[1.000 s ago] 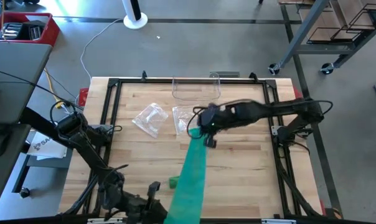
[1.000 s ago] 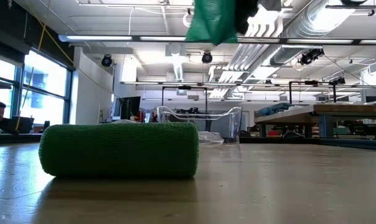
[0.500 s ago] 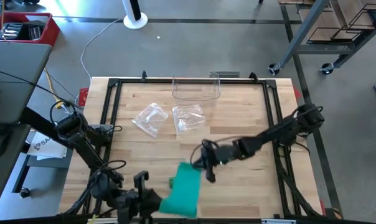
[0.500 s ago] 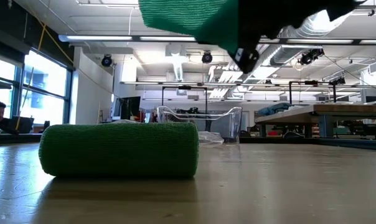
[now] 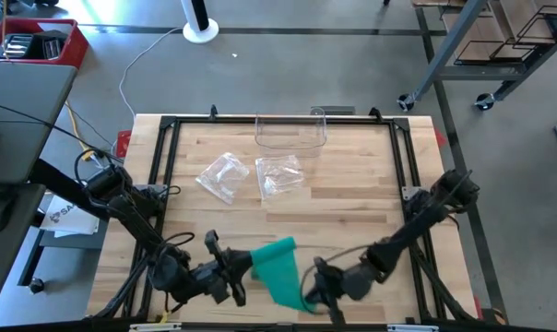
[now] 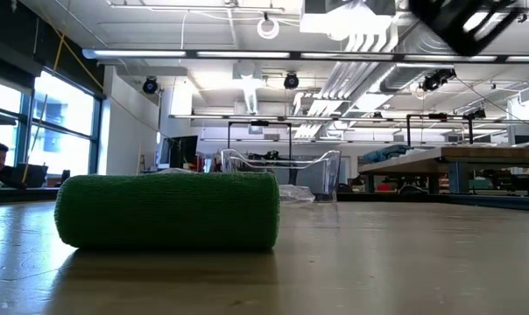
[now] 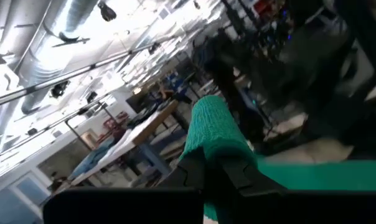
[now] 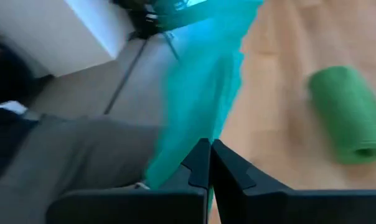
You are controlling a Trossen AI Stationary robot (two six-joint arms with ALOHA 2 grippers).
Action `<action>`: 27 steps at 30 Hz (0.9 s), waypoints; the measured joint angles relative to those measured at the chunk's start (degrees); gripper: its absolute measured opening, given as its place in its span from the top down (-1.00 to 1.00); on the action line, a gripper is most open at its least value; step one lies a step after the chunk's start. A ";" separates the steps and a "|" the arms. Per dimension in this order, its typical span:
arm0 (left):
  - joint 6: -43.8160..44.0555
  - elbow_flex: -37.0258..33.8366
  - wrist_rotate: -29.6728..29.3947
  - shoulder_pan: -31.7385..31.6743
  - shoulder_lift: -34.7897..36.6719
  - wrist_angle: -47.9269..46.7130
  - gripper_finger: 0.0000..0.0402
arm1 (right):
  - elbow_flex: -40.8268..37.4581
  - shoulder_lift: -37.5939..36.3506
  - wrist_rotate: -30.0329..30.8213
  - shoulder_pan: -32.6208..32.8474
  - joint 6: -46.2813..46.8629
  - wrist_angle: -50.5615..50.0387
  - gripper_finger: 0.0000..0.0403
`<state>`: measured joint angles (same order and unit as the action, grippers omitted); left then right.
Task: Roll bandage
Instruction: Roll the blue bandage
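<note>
Near the counter's (image 5: pixel 352 198) front edge, your left gripper (image 5: pixel 234 277) and right gripper (image 5: pixel 314 293) each pinch the green bandage strip (image 5: pixel 280 269), fingers pressed together; the green roll (image 6: pixel 168 212) lies apart.

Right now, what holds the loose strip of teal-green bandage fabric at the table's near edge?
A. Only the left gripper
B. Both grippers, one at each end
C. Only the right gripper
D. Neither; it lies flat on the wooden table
B: in the high view the teal-green strip spans between the left gripper and the right gripper, both shut on it.
</note>
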<state>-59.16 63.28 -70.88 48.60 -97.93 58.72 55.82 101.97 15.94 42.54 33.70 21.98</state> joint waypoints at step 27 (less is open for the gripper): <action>31.47 -28.38 8.84 -5.15 14.20 1.31 1.00 | 2.40 -0.02 4.86 10.86 -21.19 26.31 1.00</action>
<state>-27.69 34.90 -62.03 43.44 -83.73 60.03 58.22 101.95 20.80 53.41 12.51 48.29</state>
